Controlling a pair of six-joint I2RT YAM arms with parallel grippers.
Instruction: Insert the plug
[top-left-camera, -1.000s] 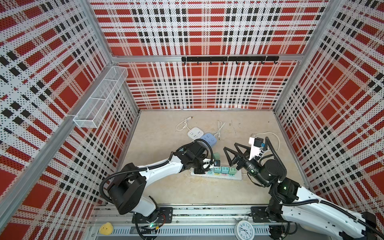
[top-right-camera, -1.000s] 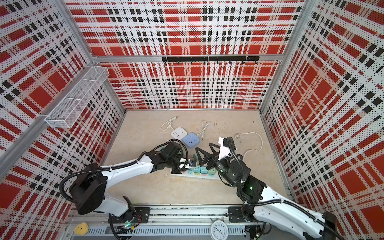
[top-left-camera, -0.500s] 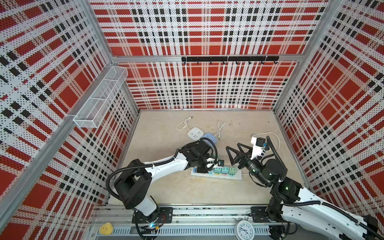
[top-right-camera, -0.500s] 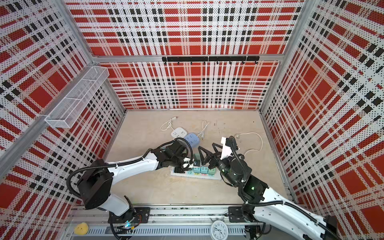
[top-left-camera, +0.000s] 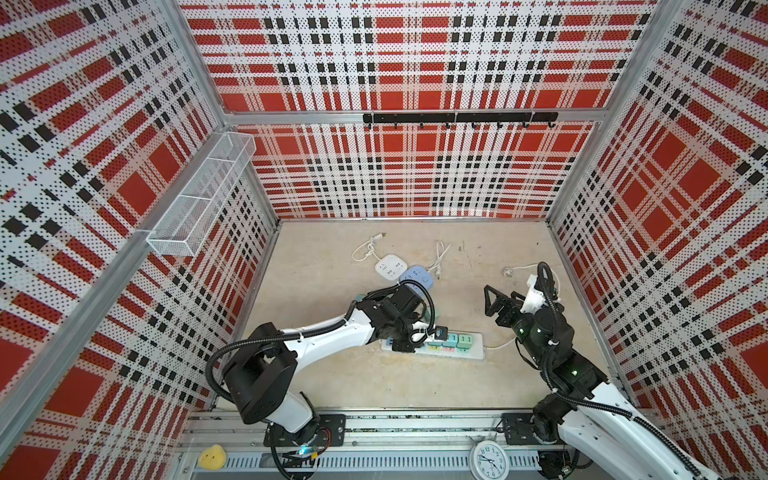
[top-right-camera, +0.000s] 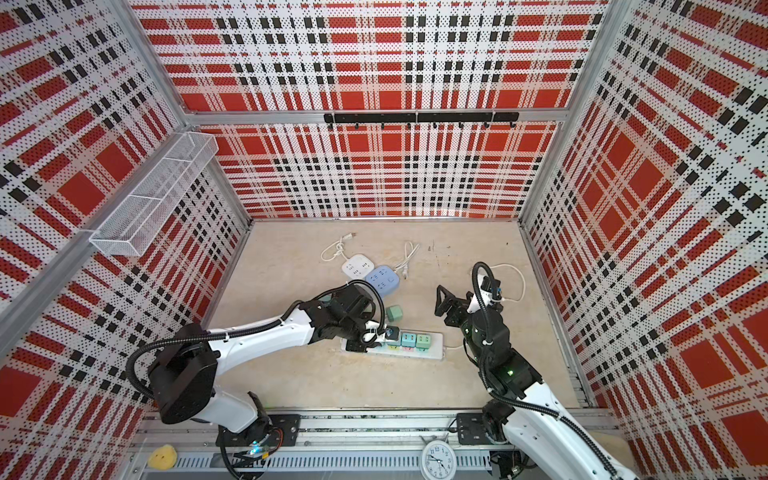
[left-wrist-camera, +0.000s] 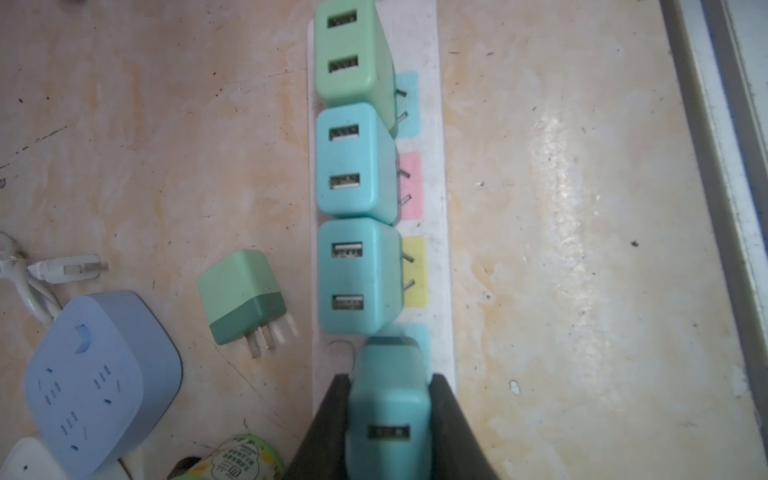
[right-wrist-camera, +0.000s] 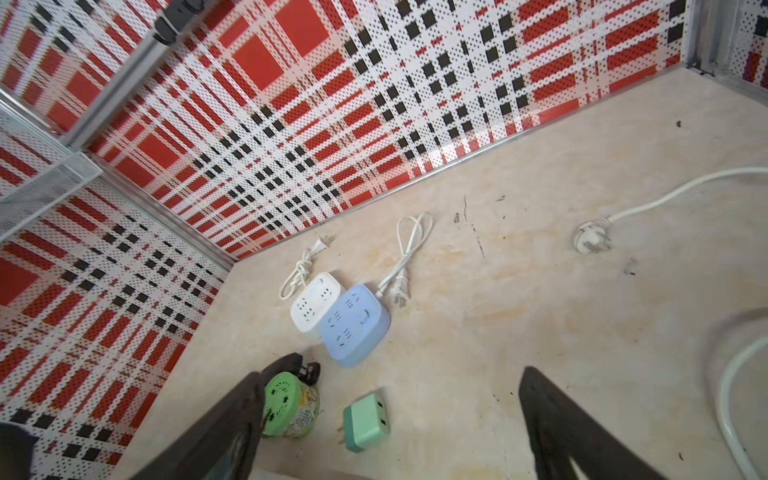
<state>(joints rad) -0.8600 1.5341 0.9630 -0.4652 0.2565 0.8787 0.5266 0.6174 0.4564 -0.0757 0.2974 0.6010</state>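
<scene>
- The left fingers are closed on the teal plug, one finger on each side of its body.
- The plug sits over a socket near the middle of the power strip, just beside the row of three adapters already seated in the strip: teal, teal and green.
- The views do not show whether the plug's prongs are fully seated.
- In both top views the plug is near the strip's middle.
- The right fingers stand wide apart and hold nothing; they hang above the counter, well apart from the strip's cable end.
- A loose green adapter lies on its side near the strip, apart from it.
- A blue socket cube and a white socket cube lie touching, farther from the strip than the loose adapter.
</scene>
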